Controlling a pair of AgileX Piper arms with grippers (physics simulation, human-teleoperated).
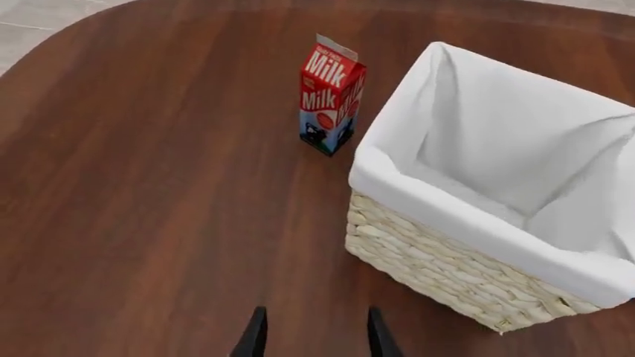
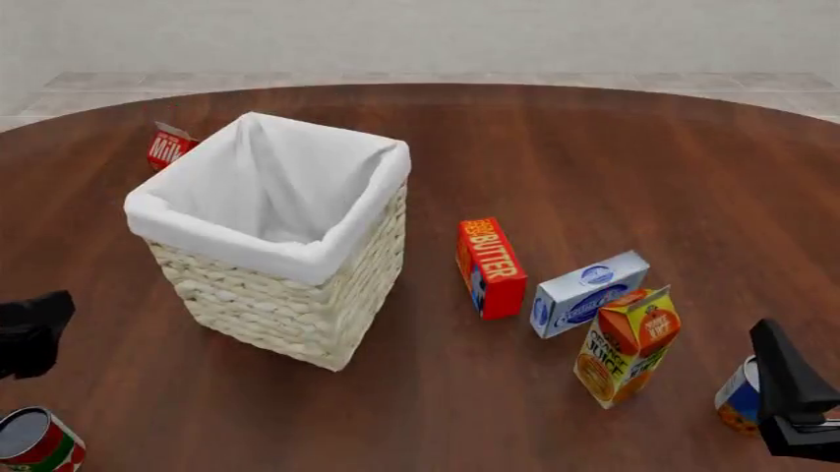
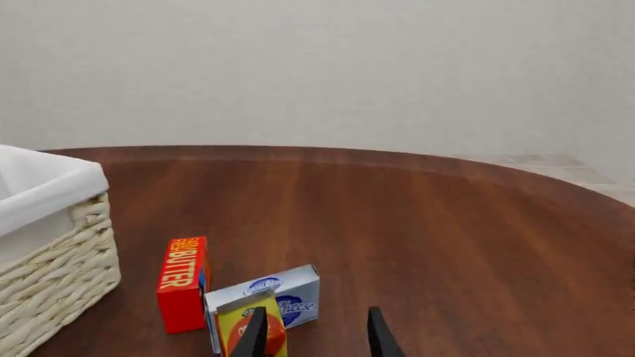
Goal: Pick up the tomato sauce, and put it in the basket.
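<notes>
Nothing is picked up yet: the tomato sauce [image 2: 37,441] stands at the near left table corner, apart from the basket [image 2: 344,233], and both the left gripper [image 1: 315,332] and right gripper [image 3: 315,332], parted and empty, so the left must next descend onto it.

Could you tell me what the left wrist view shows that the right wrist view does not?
Only the left wrist view shows the milk carton and the basket's empty lined inside. Only the right wrist view shows the butter box, the cream cheese box and the orange juice carton. Both show the basket, the table and open fingertips.
</notes>
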